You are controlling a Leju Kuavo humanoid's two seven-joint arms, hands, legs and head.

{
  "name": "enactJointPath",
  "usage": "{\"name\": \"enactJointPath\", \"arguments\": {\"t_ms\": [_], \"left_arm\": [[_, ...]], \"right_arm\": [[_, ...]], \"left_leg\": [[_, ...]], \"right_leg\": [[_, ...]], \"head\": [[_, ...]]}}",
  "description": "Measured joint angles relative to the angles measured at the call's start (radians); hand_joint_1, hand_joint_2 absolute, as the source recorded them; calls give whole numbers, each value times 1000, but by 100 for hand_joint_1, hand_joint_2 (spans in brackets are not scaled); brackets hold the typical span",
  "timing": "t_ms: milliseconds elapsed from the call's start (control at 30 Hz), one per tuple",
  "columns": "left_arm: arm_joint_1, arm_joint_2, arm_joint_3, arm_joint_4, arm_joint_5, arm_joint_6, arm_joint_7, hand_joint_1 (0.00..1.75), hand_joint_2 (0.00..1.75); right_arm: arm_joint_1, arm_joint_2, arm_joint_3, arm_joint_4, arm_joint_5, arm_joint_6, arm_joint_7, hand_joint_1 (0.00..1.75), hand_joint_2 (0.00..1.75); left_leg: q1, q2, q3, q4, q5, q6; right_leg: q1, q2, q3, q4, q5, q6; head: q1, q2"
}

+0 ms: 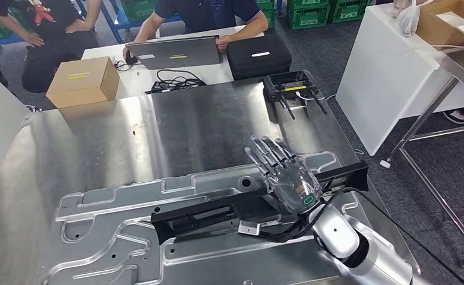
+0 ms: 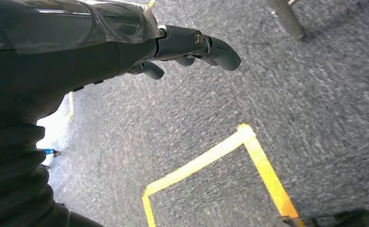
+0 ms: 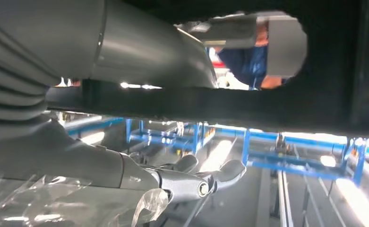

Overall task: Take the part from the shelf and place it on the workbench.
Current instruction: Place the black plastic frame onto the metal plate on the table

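The part, a long black bracket (image 1: pixel 217 214), lies across a large machined aluminium plate (image 1: pixel 110 237) on the steel workbench (image 1: pixel 188 124). My right hand (image 1: pixel 286 175) is at the bracket's right portion, its fingers straight and spread above it. In the right wrist view the black bracket (image 3: pixel 220 111) runs between the thick thumb (image 3: pixel 149 52) and the extended fingers (image 3: pixel 196 182); a gap shows between the fingers and the bracket. My left hand (image 2: pixel 192 45) hangs over the grey floor, fingers loosely extended, holding nothing.
Beyond the bench stand a cardboard box (image 1: pixel 84 80), a laptop (image 1: pixel 176 52), a black case (image 1: pixel 258 56) and a black device with antennas (image 1: pixel 292 84). People sit behind them. A white table (image 1: pixel 390 65) is at the right. Yellow tape (image 2: pixel 220 151) marks the floor.
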Motion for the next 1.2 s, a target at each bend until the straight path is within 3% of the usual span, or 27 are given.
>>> {"name": "enactJointPath", "arguments": {"t_ms": [67,133,200,267,367,400,433,500,567,600,667,733,800,867,900,933,967,1067,1100,1200], "left_arm": [[-2,10,0,-1,0,0,0,0,175],[-3,23,0,-1,0,0,3,0,175],[-3,36,0,-1,0,-1,8,0,175],[-5,50,-1,-2,-2,-1,12,0,175],[-5,70,-1,-5,-8,-10,24,0,175],[-4,78,-1,-7,-12,-15,31,0,175],[-4,88,-1,-10,-16,-20,39,0,175],[-3,107,-1,-19,-26,-30,63,0,175],[-2,131,-2,-31,-36,-38,89,0,175],[-2,142,-2,-38,-41,-40,100,0,175],[-2,161,-3,-51,-50,-43,115,0,175],[2,175,-3,-64,-58,-44,125,0,175],[4,184,-4,-80,-69,-45,131,0,175],[6,186,-5,-97,-79,-41,128,0,175],[8,186,-5,-104,-81,-35,123,0,175],[10,185,-6,-112,-82,-28,117,0,175],[12,185,-6,-119,-82,-21,112,0,175],[12,190,-7,-133,-75,-5,94,0,175],[13,192,-6,-137,-71,-1,85,0,175],[15,190,-3,-154,-72,-4,78,0,175]], "right_arm": [[1,6,0,-2,-41,28,-8,0,0],[5,9,0,-5,-67,47,-15,0,0],[9,8,0,-10,-74,59,-19,0,0],[14,2,1,-16,-69,66,-21,0,0],[21,-14,1,-19,-59,74,-16,0,0],[25,-21,-1,-19,-58,75,-13,0,0],[29,-28,-3,-21,-58,76,-10,0,0],[36,-41,-12,-25,-58,77,-7,0,0],[41,-51,-24,-31,-57,79,-5,0,0],[46,-54,-29,-34,-57,81,-4,0,0],[57,-60,-39,-38,-55,83,-1,0,0],[67,-66,-47,-42,-51,83,4,0,0],[74,-69,-58,-47,-49,82,11,0,0],[82,-72,-68,-50,-49,79,14,0,0],[86,-73,-71,-50,-49,78,15,0,0],[89,-73,-74,-50,-49,77,14,0,0],[92,-74,-77,-50,-49,75,14,0,0],[94,-74,-88,-52,-53,65,13,0,0],[95,-74,-91,-52,-58,54,14,0,0],[99,-66,-95,-51,-73,8,21,0,0]], "left_leg": [[-17,1,58,-129,50,32],[-26,5,75,-169,57,43],[-23,8,87,-189,67,34],[-17,9,103,-215,80,23],[-17,10,105,-222,84,21],[-17,10,105,-221,83,21],[-16,10,105,-221,83,21],[-13,8,108,-216,79,16],[-13,7,105,-202,68,6],[-14,7,102,-195,64,3],[-16,7,99,-188,60,0],[-13,6,93,-169,46,-7],[-5,5,54,-78,-7,-25],[6,6,-13,65,-70,-40],[10,6,-37,112,-83,-42],[12,6,-44,121,-76,-42],[12,5,-29,85,-49,-38],[3,6,70,-135,48,-16],[-3,7,87,-176,60,-10],[-9,8,96,-203,67,0]], "right_leg": [[5,0,5,-4,0,-1],[7,-1,8,-9,0,1],[8,-2,12,-11,-2,6],[10,-2,-4,33,-33,13],[10,-3,-90,214,-123,22],[9,-4,-108,250,-131,24],[9,-4,-108,250,-120,25],[6,-6,-52,139,-55,29],[4,-5,9,16,-9,25],[4,-4,23,-13,-3,19],[5,-2,24,-21,-3,2],[2,-2,25,-22,-1,-8],[-2,-2,25,-22,1,-13],[-3,-3,23,-22,1,-14],[-3,-3,23,-22,1,-14],[-2,-2,23,-22,0,-14],[-2,-2,24,-22,0,-14],[-1,0,28,-25,0,-12],[-1,0,28,-26,0,-9],[-4,-2,28,-30,-1,8]], "head": [[0,0],[0,0],[1,0],[1,0],[1,0],[2,0],[2,0],[2,0],[1,0],[1,0],[1,0],[0,0],[0,0],[-1,0],[-1,0],[-1,0],[-1,0],[-1,0],[-1,0],[-1,0]]}}
